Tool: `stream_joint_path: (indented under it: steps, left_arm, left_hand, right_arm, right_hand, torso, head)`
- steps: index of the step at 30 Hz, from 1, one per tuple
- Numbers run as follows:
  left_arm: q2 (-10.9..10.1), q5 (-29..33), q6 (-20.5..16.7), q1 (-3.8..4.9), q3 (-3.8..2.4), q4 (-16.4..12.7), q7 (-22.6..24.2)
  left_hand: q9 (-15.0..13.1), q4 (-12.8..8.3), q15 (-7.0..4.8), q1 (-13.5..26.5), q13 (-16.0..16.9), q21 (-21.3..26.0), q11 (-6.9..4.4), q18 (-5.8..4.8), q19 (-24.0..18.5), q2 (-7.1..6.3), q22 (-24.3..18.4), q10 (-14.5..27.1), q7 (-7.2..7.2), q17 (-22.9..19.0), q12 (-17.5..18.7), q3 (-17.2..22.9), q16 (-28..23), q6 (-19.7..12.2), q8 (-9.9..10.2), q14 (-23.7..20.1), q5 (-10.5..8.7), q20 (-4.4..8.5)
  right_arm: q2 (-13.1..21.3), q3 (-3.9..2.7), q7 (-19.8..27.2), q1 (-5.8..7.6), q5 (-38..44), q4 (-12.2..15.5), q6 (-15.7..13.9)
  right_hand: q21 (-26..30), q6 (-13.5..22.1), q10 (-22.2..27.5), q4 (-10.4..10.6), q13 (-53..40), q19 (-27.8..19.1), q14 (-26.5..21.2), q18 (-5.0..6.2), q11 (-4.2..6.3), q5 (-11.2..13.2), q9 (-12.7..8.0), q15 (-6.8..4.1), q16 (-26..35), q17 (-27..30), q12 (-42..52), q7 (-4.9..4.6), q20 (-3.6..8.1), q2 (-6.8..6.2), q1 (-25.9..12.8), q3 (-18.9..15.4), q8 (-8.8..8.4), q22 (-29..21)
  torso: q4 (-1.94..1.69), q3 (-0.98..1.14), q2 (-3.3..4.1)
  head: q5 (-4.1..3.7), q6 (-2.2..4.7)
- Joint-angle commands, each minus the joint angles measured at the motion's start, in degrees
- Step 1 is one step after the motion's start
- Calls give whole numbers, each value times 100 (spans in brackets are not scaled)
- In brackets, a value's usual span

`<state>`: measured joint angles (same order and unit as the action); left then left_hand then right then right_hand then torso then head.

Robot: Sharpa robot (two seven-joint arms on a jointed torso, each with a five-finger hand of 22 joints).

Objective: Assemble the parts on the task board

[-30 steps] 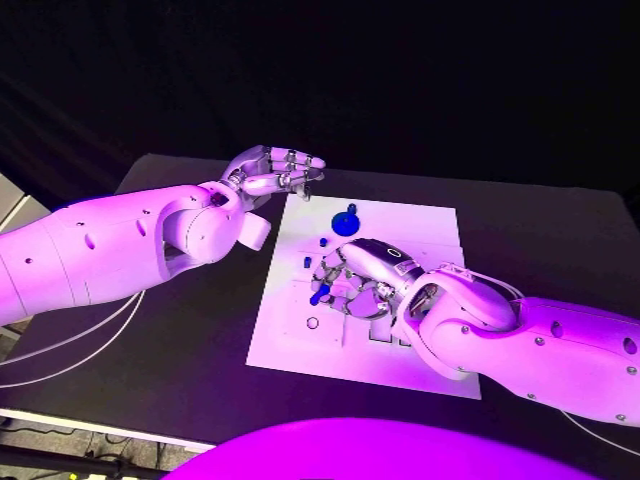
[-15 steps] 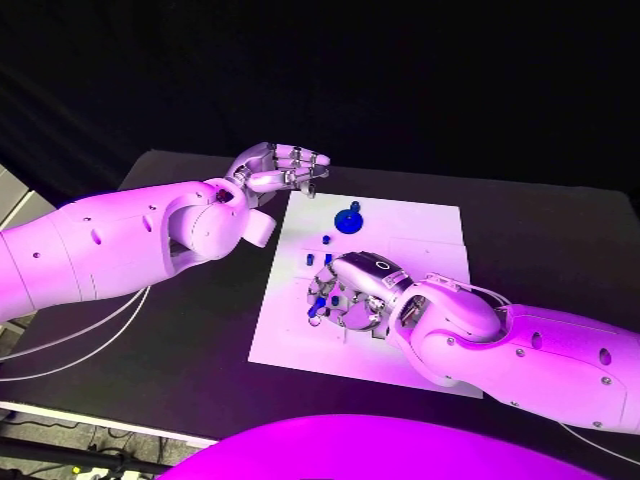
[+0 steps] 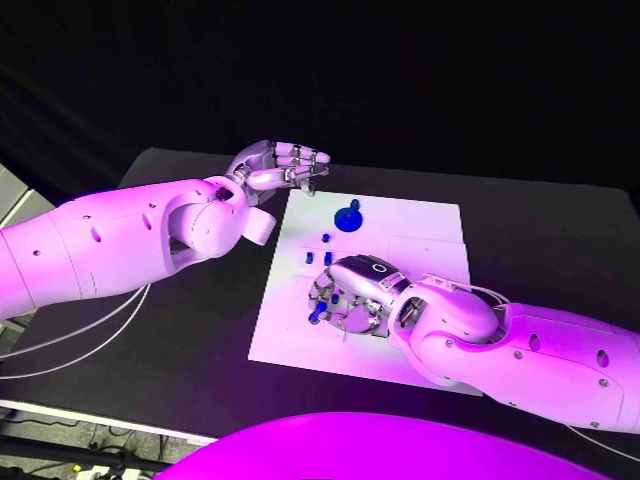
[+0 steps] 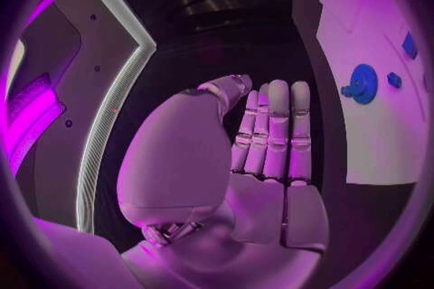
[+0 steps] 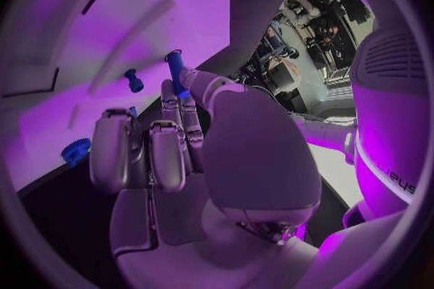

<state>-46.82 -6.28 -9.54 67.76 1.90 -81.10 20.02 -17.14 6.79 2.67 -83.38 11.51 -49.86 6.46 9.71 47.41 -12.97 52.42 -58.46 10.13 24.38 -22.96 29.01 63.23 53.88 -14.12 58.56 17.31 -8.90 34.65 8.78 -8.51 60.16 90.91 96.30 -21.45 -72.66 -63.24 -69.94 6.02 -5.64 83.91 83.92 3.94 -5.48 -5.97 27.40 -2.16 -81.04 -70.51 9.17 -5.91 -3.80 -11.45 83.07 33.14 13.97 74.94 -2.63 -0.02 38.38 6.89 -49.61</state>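
Mid-placement: right hand (image 3: 352,295) over the task board (image 3: 407,225), pinching 1 blue peg (image 5: 176,69). Left hand (image 3: 280,167) curled, holding nothing, beside the board's far corner. Next: seat it upright.

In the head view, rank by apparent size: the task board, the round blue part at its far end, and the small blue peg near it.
1. task board
2. round blue part
3. small blue peg

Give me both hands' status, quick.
Left hand: fingers curled in, holding nothing, beside the task board.
Right hand: pinching a blue peg over the board.
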Motion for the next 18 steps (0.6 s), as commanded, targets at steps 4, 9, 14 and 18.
stream_joint_path:
  steps: [4, 9, 14, 18]
  left_arm:
    - [19, 35, 67, 3, -4, 0, 57]
    - [20, 35, 74, 3, -4, -1, 53]
    - [18, 35, 74, 3, -4, 0, 51]
    - [21, 35, 78, 3, -4, 1, 50]
  left_hand:
    - [-8, -5, -2, 22, 9, 35, 1, 74, -18, 20, -5, 53, -11, -9, -23, -24, -30, 18, -31, -38, -23, 13]
    - [-8, -5, -2, 22, 9, 35, 1, 74, -18, 20, -5, 53, -11, -9, -23, -24, -30, 18, -31, -38, -23, 13]
    - [-8, -5, -2, 22, 9, 35, 1, 74, -18, 20, -5, 53, -11, -9, -23, -24, -30, 18, -31, -38, -23, 13]
    - [-8, -5, -2, 22, 9, 35, 1, 74, -18, 20, -5, 53, -11, -9, -23, -24, -30, 18, -31, -38, -23, 13]
  right_arm:
    - [-1, 2, -118, -8, 263, 7, 272]
    - [-8, 2, -184, -9, 343, 10, 371]
    - [-28, 2, -237, -9, 422, 16, 468]
    - [-65, 7, -290, -9, 488, 3, 494]
  right_hand:
    - [28, -7, -381, -42, -226, 155, 263, -70, 331, -32, -1, -4, -25, 3, 17, -34, 26, 38, -24, 15, 41, 886]
    - [28, -7, -381, -42, -226, 155, 263, -70, 331, -32, -1, -4, -25, 3, 17, -34, 26, 38, -24, 15, 41, 886]
    - [35, -5, -379, -52, -231, 153, 261, -69, 330, -26, 5, -2, -21, 14, 9, -33, 24, 29, -43, 14, 41, 885]
    - [72, 25, -351, -69, -242, 142, 257, -63, 322, 1, 14, 6, -17, 27, -24, -34, 17, 14, -107, 22, 23, 876]
  torso:
    - [2, -3, -1]
    - [-5, -3, -2]
    - [1, -6, 0]
    - [0, -8, 1]
  head:
    - [3, -4]
    - [-1, 10]
    - [3, 9]
    - [3, 1]
